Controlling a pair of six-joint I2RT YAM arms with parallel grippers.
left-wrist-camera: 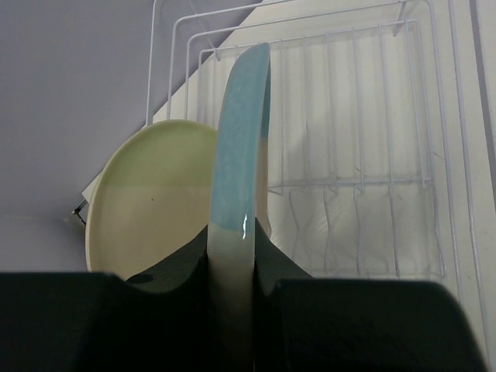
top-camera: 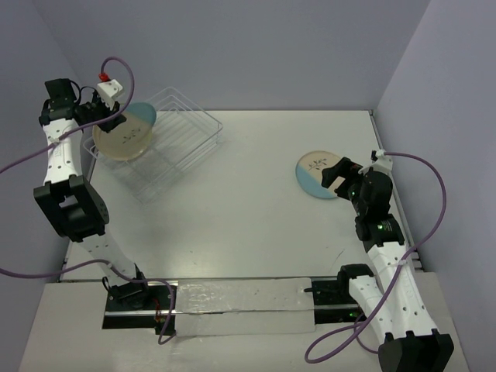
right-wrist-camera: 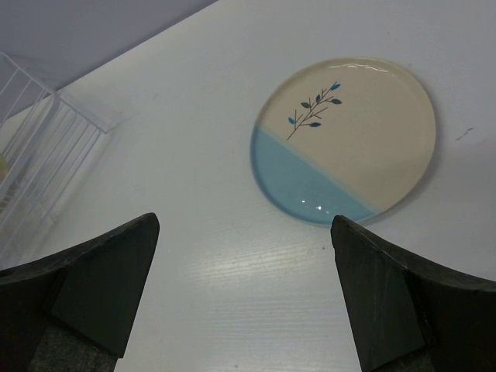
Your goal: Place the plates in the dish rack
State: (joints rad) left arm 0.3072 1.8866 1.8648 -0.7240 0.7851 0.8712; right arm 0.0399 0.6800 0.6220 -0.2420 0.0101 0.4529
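i am looking at a plain white worktop closed in by pale lavender-grey walls on 3 sides. 2 arms are rising from its near edge, purple cables are looping off both, and a clear sheet is lying between their bases. a small red-and-white plug is sitting on top of the left arm; any lettering on it is too small to read. the only markings i can make out are a dark sprig with blue leaves, painted on the cream half of the second two-tone plate, and a similar one on the first.

the dish rack is standing at the far left of the worktop, turned at an angle. the left pincer is gripping the first two-tone plate by its cream rim, narrowly closed, holding it on edge with the blue half pointing away, over the rack's left end. i cannot tell whether the plate's edge is touching the wires. just beside it, to its left in the wrist view, the pale-green-and-cream plate is leaning upright in the rack.

the second two-tone plate is lying flat on the right side of the worktop, well apart from the rack. the right pincer is hovering near its closer edge, spread fully wide and gripping nothing.
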